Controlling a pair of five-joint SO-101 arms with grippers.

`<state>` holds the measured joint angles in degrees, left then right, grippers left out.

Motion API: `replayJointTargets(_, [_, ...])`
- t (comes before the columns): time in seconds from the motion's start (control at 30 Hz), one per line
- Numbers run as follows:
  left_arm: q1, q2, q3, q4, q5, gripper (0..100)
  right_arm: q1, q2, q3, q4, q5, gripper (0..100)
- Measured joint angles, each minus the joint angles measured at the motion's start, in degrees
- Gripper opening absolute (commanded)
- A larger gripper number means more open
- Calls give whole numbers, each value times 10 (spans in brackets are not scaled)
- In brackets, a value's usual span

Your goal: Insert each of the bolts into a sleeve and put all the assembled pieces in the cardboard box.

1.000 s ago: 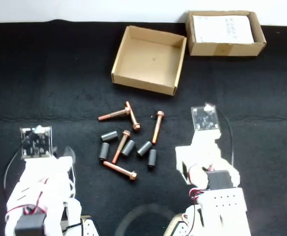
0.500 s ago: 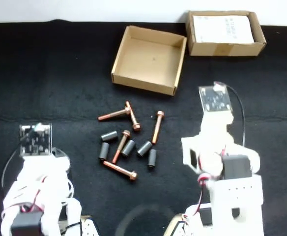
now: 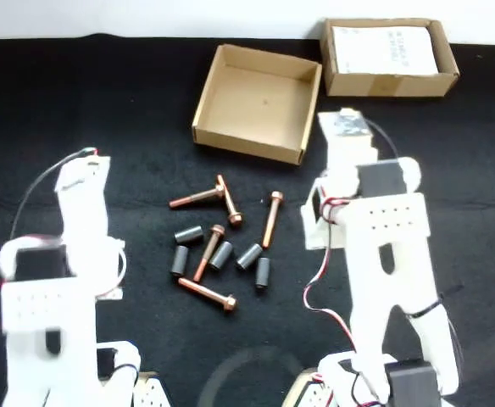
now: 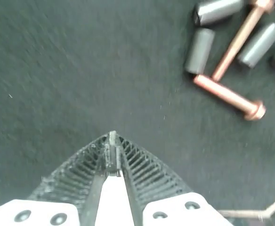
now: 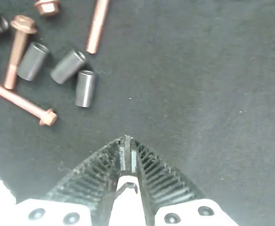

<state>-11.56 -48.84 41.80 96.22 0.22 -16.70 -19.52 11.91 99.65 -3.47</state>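
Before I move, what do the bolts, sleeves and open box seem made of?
Copper-coloured flanged bolts: likely metal, coppery plated sheen. Dark grey cylindrical sleeves: hollow tubes, matte; metal or plastic, unclear. Open brown box: cardboard, matte, folded walls.

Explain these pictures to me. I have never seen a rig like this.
The white machines are two robot arms, a left arm and a right arm, at a black table. One picture looks down from above; the other two come from a camera on each wrist, looking along that arm's pincer, the tool. The left tool and right tool are shut and hold nothing. Between the arms lie five copper bolts and five grey sleeves, all loose. Beyond them sits an open cardboard box, beside it a second box with paper inside.
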Motion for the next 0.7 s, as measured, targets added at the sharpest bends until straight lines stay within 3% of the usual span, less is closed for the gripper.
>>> replayJointTargets(0.3, [0, 61, -1, 11, 0, 13, -98, 76, 9, -22, 4, 9])
replayJointTargets(0.6, [0, 62, 26, 8, 0, 10, -106, 215, 19, -112, 4, 9])
replayJointTargets(0.7, [0, 62, 63, -47, 0, 10, -119, 246, 19, -145, 4, 34])
